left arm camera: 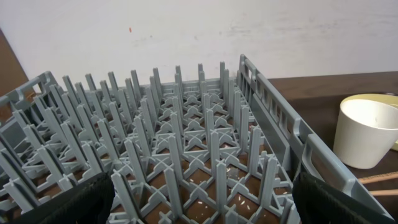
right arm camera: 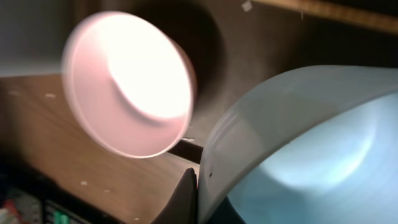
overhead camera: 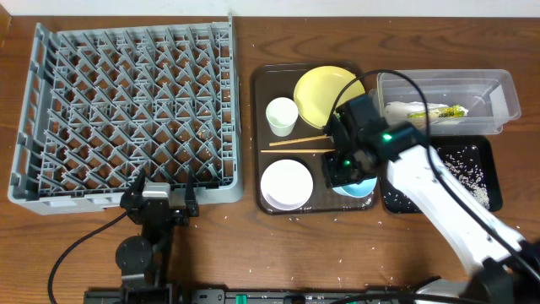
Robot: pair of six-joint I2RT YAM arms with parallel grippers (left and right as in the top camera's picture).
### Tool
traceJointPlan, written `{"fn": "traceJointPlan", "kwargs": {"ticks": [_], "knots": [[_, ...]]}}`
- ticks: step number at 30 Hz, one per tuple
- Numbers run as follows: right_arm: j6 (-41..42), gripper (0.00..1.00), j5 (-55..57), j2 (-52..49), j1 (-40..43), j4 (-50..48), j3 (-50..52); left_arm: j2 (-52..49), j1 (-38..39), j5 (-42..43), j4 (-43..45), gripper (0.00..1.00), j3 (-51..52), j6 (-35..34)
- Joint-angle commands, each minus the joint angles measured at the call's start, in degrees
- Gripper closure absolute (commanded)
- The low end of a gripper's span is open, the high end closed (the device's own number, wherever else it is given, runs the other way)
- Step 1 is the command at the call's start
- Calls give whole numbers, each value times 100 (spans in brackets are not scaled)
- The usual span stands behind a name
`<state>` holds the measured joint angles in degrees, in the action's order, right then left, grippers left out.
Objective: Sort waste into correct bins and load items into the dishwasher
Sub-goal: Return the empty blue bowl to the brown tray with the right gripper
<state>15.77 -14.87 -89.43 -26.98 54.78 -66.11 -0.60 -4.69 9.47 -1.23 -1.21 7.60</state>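
The right gripper [overhead camera: 342, 171] is closed on the rim of the light blue bowl [overhead camera: 363, 188], which is held above the 4 o'clock corner of the brown tray [overhead camera: 256, 135]. From above, the arm covers most of the bowl. In the right wrist view one dark finger [right arm camera: 185, 198] presses against the outside of the rim. The white bowl [overhead camera: 287, 184] stands just beside the blue one at its 9 o'clock. The chopsticks [overhead camera: 297, 144] lie across the tray toward its 11 o'clock, and the white cup [overhead camera: 282, 116] and yellow plate [overhead camera: 323, 91] are beyond them toward 12. At the brown tray's 3 o'clock the clear tub [overhead camera: 499, 86] holds the wrapper [overhead camera: 439, 111], and the black tray [overhead camera: 485, 156] at the tub's 6 o'clock carries rice [overhead camera: 472, 176]. The left gripper [overhead camera: 160, 198] hangs with its jaws wide apart, holding nothing, at the 6 o'clock edge of the grey rack [overhead camera: 126, 101], whose pegs stand right in front of it.
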Motion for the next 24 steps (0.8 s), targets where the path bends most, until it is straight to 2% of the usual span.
{"fn": "traceJointPlan", "kwargs": {"ticks": [1,7,9,12,17,20,22,24], "knots": [[9,99,289,-452,-81,20,-55,31,26,52,-188,8,98,74],[-83,96,308,-981,-85,-24,-55,31,26,55,-188,8,98,74],[-85,86,308,-1134,-85,-42,-55,31,26,55,-188,8,98,74],[-127,78,306,-1174,-85,-105,-55,31,26,55,-188,7,98,74],[-131,75,304,-1172,-70,-61,-254,31,26,55,-188,8,98,74],[-310,73,304,-1156,-22,319,-811,31,26,52,-188,8,98,74],[-452,66,310,-1156,33,643,-1368,31,26,52,-188,8,98,76],[-470,51,365,-1156,94,868,-1915,31,26,52,-188,7,98,74]]}}
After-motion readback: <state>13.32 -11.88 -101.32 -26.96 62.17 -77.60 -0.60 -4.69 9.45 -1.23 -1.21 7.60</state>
